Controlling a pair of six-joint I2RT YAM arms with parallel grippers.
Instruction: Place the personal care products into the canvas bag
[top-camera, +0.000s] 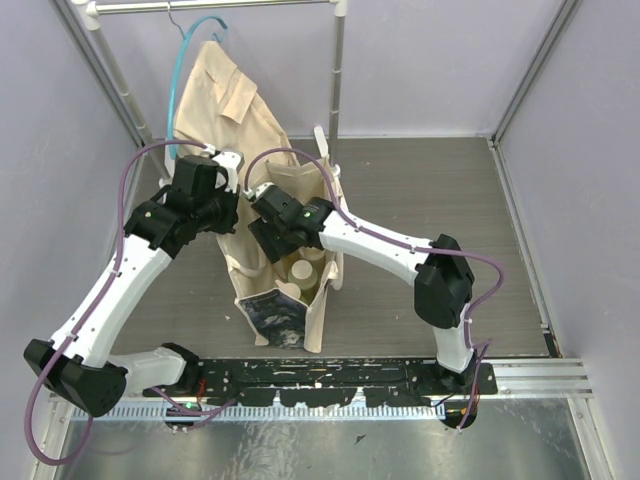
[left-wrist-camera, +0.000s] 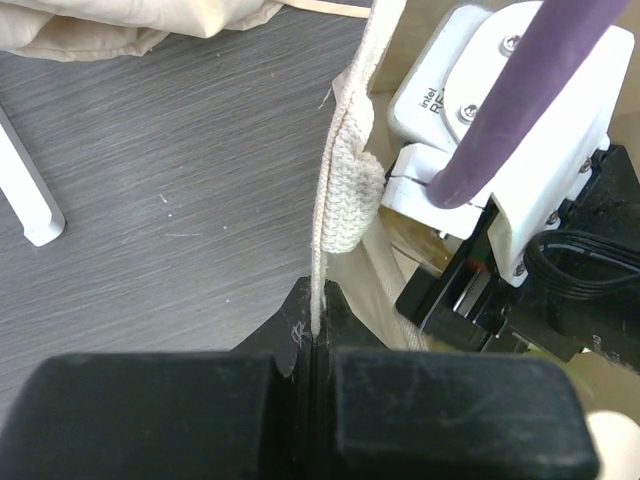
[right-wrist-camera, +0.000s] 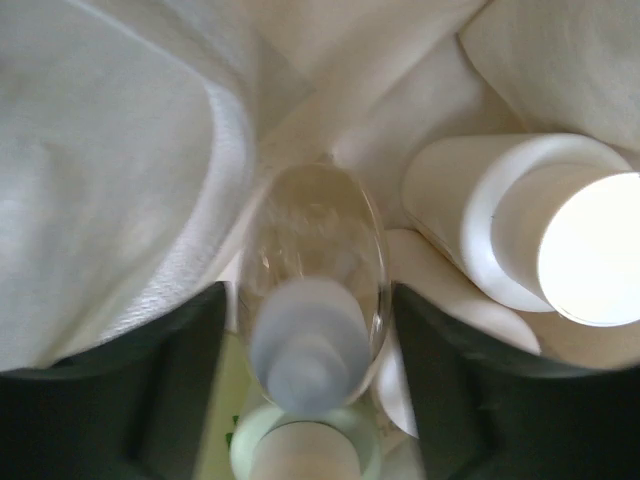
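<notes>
Step in hand: dropping a product into the cream canvas tote bag with the dark printed end panel (top-camera: 245, 262), which stands at centre frame in the top view, on the dark grey wood-grain table (left-wrist-camera: 150, 200).

Left gripper (left-wrist-camera: 312, 345): jaws fully closed, pinching the bag's rim by its woven loop handle (left-wrist-camera: 345, 195) and holding the mouth open.

Right gripper (right-wrist-camera: 312, 330): reaches down inside the bag, jaws closed against a clear oval bottle with a pale cap (right-wrist-camera: 315, 250), at centre of the wrist view. The picture is blurred, so contact is judged, not certain.

Already in the bag:
- a cream bottle with a round cream cap (right-wrist-camera: 545, 235), right of frame
- a yellow-green bottle with a cream cap (right-wrist-camera: 300, 450), bottom centre, just under the held one

Canvas folds crowd the upper left.

Next move, judged: open the right jaws so the bottle settles among the others, then lift straight out without snagging the canvas. The left grip should hold until then. No bottles show outside the bag, so this looks like the last one.
</notes>
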